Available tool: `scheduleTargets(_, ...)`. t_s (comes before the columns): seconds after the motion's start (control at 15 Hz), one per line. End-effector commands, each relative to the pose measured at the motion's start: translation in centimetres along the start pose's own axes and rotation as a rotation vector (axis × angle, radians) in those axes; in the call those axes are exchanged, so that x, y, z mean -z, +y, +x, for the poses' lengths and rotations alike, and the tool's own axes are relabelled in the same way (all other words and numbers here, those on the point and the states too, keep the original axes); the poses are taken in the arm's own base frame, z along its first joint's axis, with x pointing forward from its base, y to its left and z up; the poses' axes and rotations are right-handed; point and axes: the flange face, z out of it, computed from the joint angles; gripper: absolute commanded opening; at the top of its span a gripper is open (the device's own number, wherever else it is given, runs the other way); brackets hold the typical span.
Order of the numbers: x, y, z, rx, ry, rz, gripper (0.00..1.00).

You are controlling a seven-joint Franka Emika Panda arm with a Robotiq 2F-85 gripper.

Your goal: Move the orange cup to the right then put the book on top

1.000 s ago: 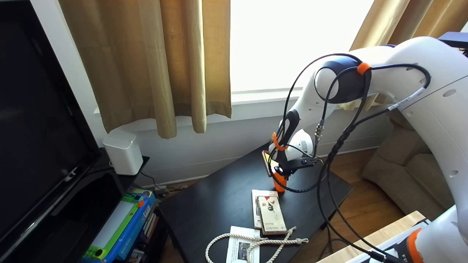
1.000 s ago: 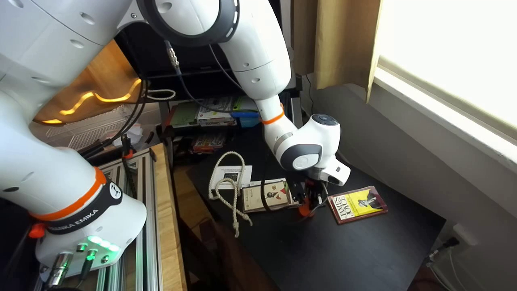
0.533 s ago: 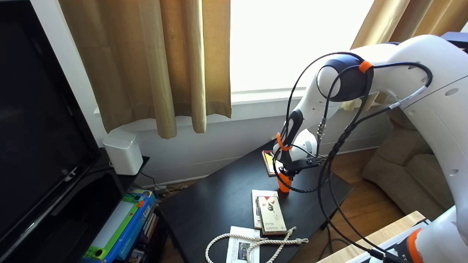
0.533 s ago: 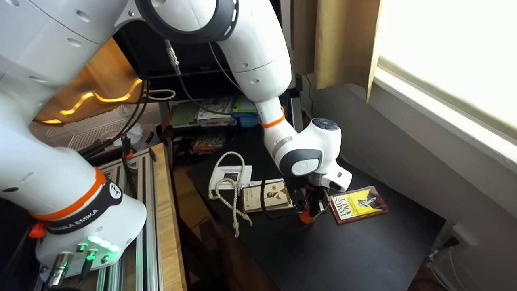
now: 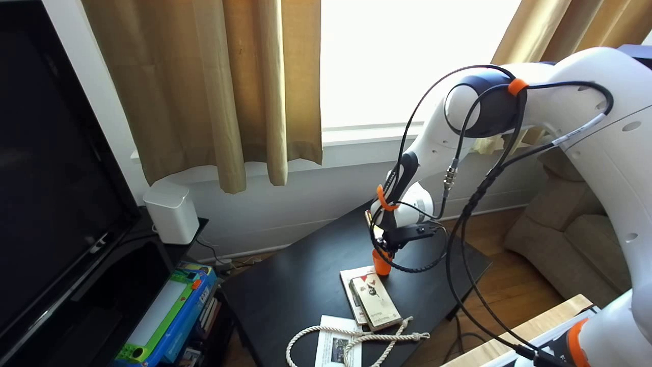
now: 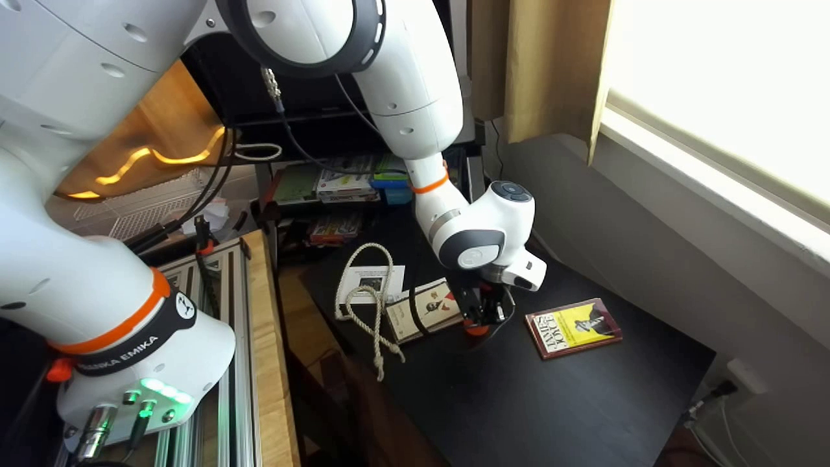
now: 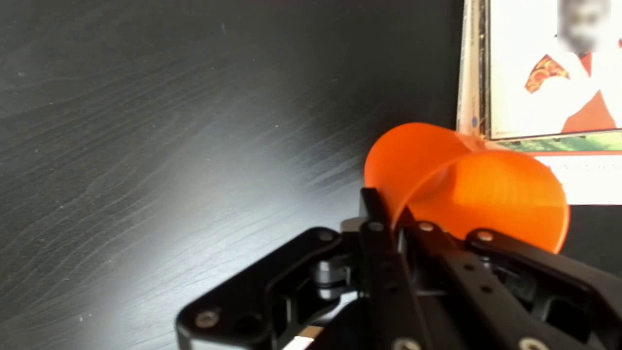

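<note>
While one tool (image 7: pixel 388 206) pinches one orange cup (image 7: pixel 466 187), two stacked books (image 5: pixel 376 300), one yellow book (image 6: pixel 574 329).

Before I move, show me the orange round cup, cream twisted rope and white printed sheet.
Orange cup (image 7: pixel 491 192): in the wrist view, inside wall.
Rope (image 5: pixel 384 337): in an exterior view, middle strand.
Sheet (image 5: pixel 338 351): in an exterior view, dark picture.

Robot arm (image 6: pixel 415 91) stooped over the orange cup (image 7: pixel 478 192)
The wrist (image 6: pixel 489 227) bends low above it, and you can see the gripper (image 7: pixel 390 214) pinching the cup's rim.
</note>
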Motion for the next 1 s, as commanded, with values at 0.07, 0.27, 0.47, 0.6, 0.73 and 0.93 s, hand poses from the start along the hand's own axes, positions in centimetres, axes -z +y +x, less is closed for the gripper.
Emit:
scheduleTargets(0.07,-0.7,-1.8,1.1,0.013,0.023,0.052,0.01)
scheduleTargets(0.27,-0.2,-1.0,2.0,0.019,0.061,-0.003,0.01)
scheduleTargets(0.47,0.1,0.9,2.2,-0.024,0.098,-0.026,0.01)
scheduleTargets(0.6,-0.5,1.9,2.1,-0.055,0.109,-0.031,0.01)
scheduleTargets(0.73,-0.9,2.3,2.0,-0.084,0.126,-0.024,0.3)
scheduleTargets(0.93,-0.9,2.6,1.7,-0.114,0.132,-0.028,0.46)
